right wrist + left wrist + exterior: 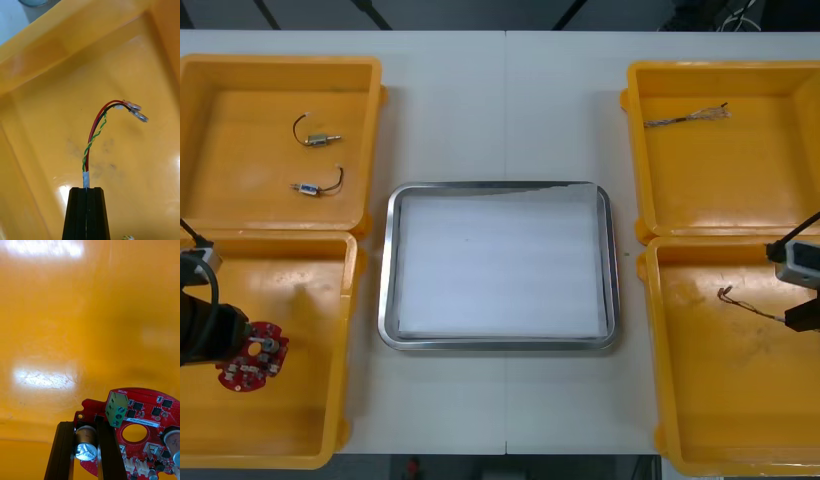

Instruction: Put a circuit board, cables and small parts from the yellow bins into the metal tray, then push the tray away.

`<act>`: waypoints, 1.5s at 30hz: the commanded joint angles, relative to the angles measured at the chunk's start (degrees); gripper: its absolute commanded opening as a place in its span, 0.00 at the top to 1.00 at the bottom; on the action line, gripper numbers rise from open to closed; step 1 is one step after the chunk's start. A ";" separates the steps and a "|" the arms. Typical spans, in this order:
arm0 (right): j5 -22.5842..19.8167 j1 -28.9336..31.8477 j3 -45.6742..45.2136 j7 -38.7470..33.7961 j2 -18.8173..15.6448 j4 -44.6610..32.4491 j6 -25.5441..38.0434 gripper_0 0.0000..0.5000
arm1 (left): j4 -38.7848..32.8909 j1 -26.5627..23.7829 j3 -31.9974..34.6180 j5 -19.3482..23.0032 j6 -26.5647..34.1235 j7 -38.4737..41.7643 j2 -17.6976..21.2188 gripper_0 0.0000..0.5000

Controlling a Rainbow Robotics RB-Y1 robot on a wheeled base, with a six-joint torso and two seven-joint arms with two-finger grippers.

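Observation:
My left gripper (238, 342) is low in the near-left yellow bin (300, 440), shut on a round red circuit board (252, 362). In the left wrist view its fingers (107, 450) clamp a silver cylinder on the board (148, 414). My right gripper (800, 316) is in the near-right yellow bin (710, 420), shut on the middle of a red and yellow cable (742, 303). In the right wrist view the cable (94, 129) curves up from the right gripper (87, 190) to metal end lugs. The metal tray (387, 290), white inside, lies between the bins.
The far-left yellow bin (240, 80) holds two small metal parts (318, 139) (312, 187) with short wires. A thin twisted cable (688, 117) lies in the far-right yellow bin (740, 190). Bare table runs in front of and behind the tray.

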 commanded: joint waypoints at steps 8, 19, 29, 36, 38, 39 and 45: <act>1.76 -5.30 -2.41 -19.96 0.53 -9.61 8.00 1.00 | -2.66 0.35 16.36 8.58 8.98 -6.31 2.64 1.00; 3.78 -8.81 -2.41 -39.99 1.24 -18.31 13.50 1.00 | -2.66 -7.21 19.96 15.70 14.61 -1.04 0.97 1.00; 6.68 -13.30 -1.79 -52.21 4.84 -19.46 13.50 1.00 | -2.31 -26.45 7.31 12.45 23.84 17.24 -6.59 1.00; 7.12 -15.14 -0.30 -59.77 4.75 -19.37 13.50 1.00 | -1.69 -37.62 -5.26 6.21 26.56 29.90 -13.01 1.00; 7.12 -15.58 0.06 -61.35 4.84 -19.37 13.50 1.00 | -1.25 -38.93 -7.11 5.42 26.65 32.45 -14.41 1.00; 7.12 -15.85 0.32 -62.41 4.84 -19.46 13.50 1.00 | -0.99 -39.73 -8.25 4.98 26.65 33.94 -15.29 1.00; 7.38 -16.11 0.49 -65.13 4.84 -19.37 13.50 1.00 | -1.16 -42.19 -13.35 0.93 26.74 40.80 -19.60 1.00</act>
